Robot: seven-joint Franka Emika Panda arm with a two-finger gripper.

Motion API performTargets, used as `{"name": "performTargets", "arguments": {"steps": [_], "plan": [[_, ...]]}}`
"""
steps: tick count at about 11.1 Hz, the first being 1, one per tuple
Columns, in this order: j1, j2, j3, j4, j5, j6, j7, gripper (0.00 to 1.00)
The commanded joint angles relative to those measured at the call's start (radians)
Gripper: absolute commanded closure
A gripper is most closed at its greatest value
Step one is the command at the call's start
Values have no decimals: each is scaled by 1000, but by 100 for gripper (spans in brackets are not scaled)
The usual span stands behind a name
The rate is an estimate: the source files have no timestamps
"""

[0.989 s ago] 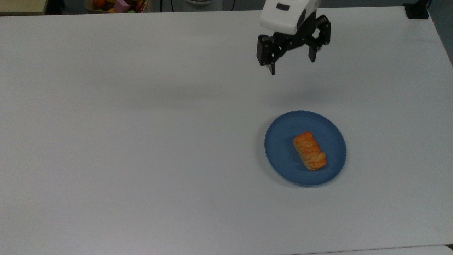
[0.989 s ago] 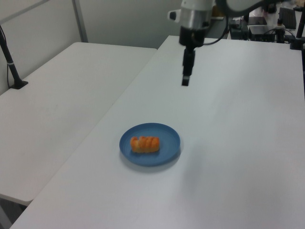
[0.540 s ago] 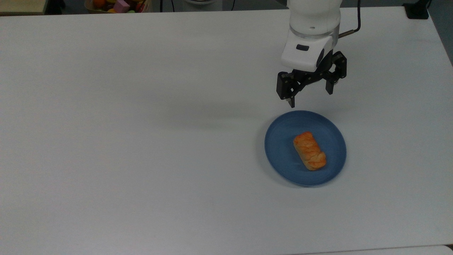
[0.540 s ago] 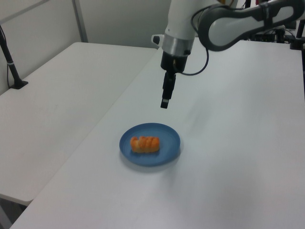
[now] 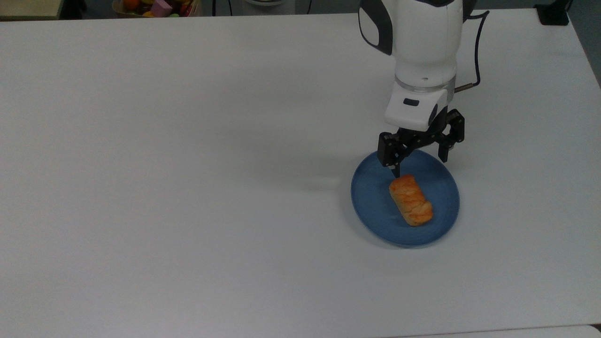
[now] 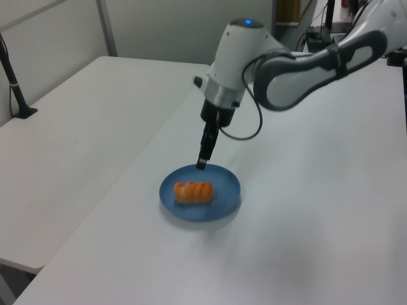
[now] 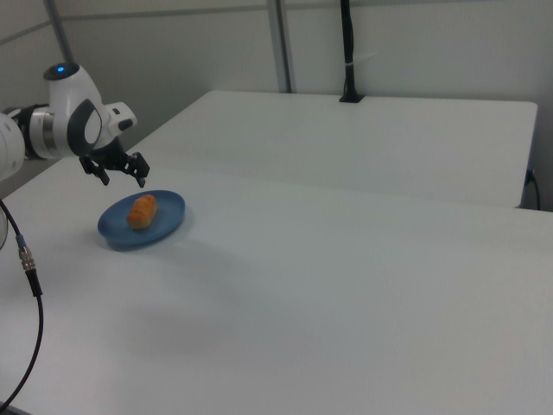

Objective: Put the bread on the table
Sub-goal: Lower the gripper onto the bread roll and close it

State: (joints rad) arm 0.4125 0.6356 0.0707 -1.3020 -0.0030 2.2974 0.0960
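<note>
Since 1.0 s ago, the gripper (image 5: 419, 161) has come down and hangs spread wide, grasping nothing, over the plate's far rim in the top view. Smooth matte white table (image 5: 188, 188) carries 1 round blue plate (image 5: 375, 206); on it lies the ridged, glazed golden-orange bread (image 5: 411, 200).

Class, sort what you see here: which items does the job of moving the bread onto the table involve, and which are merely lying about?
Part of the job: the bread, the blue plate it lies on, the table, the open gripper.

Lying about: the box of colourful toys beyond the table's far edge.
</note>
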Motion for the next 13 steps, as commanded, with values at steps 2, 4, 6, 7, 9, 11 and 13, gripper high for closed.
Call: {"name": "performTargets", "arguments": {"steps": [2, 4, 6, 7, 9, 11, 13], "plan": [[17, 91, -9, 17, -70, 108, 25, 0], [15, 121, -9, 17, -98, 139, 25, 0], [15, 142, -11, 17, -115, 139, 25, 0], [14, 145, -9, 15, -115, 139, 28, 0], [17, 156, -9, 15, -117, 139, 71, 0], [17, 154, -9, 14, -150, 139, 106, 0], [17, 154, -9, 13, -164, 137, 110, 30]]}}
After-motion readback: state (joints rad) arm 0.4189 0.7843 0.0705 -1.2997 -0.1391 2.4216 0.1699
